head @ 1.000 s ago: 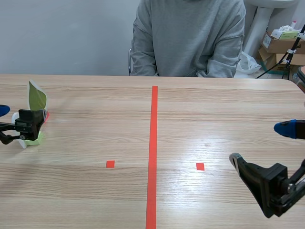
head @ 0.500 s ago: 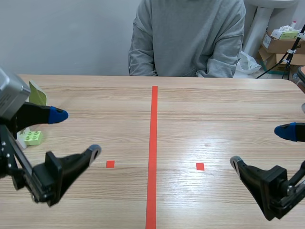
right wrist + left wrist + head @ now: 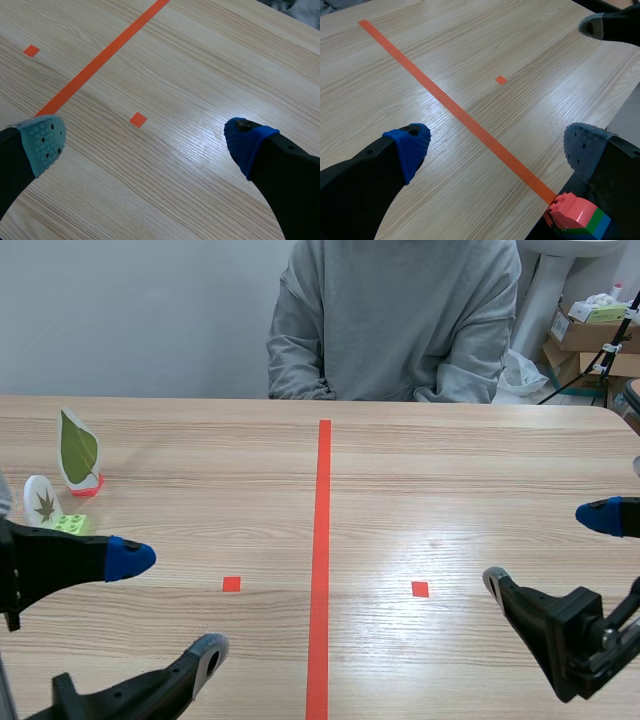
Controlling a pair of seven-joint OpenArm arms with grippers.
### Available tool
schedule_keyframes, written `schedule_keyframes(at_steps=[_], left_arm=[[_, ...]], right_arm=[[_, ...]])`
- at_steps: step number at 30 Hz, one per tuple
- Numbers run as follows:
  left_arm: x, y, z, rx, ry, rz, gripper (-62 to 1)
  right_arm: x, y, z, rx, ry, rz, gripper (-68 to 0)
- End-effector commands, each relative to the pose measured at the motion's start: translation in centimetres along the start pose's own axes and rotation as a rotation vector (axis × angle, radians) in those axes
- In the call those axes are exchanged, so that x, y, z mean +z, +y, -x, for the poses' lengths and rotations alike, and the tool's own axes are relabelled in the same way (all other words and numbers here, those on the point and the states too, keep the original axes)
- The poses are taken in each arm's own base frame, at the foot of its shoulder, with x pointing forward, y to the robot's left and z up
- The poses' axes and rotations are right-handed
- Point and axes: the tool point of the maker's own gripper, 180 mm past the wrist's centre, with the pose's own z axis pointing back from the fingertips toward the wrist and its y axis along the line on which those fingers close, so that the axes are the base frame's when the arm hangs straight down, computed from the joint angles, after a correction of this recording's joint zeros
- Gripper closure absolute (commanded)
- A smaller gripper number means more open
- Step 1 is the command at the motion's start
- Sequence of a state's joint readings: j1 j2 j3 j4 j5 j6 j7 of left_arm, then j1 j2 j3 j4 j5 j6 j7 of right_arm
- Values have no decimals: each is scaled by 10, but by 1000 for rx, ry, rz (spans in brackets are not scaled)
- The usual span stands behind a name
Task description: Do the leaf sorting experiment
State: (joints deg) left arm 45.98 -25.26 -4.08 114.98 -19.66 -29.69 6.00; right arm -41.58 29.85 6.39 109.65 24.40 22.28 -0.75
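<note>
Two leaf cards stand at the table's far left. The taller one, a green leaf card (image 3: pixel 78 450), sits in a red base. A small brown leaf card (image 3: pixel 43 501) stands beside a pale green brick (image 3: pixel 66 524). My left gripper (image 3: pixel 169 604) is open at the front left, nearer me than the cards and apart from them. The left wrist view shows the left gripper (image 3: pixel 497 149) holding nothing over bare wood. A red, green and blue brick stack (image 3: pixel 576 218) shows beside its grey-padded finger. My right gripper (image 3: pixel 548 548) (image 3: pixel 147 142) is open at the front right with nothing in it.
A long orange tape line (image 3: pixel 322 560) splits the table, with a small square mark (image 3: pixel 231 584) on one side and another (image 3: pixel 420 589) on the other. A person in a grey sweatshirt (image 3: pixel 395 320) sits across the table. Boxes (image 3: pixel 590 335) stand beyond the far right corner.
My left gripper has left the leaf cards at the far left, swung toward the front of the table and stayed open. The small brown leaf card now stands free. The right arm is still.
</note>
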Motion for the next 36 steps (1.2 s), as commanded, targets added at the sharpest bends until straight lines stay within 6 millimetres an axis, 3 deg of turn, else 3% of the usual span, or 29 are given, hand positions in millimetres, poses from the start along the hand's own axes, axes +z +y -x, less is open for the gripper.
schedule_keyframes(at_steps=[1,11,36], left_arm=[[2,-1,-12,-21,-29,4,-566],[15,17,-18,-65,-24,-45,-566],[14,18,-12,-61,8,-49,-566]], right_arm=[[-1,-4,-11,14,-33,10,-667],[-1,-4,-10,14,-27,10,-667],[-1,-5,-10,14,-27,10,-667]])
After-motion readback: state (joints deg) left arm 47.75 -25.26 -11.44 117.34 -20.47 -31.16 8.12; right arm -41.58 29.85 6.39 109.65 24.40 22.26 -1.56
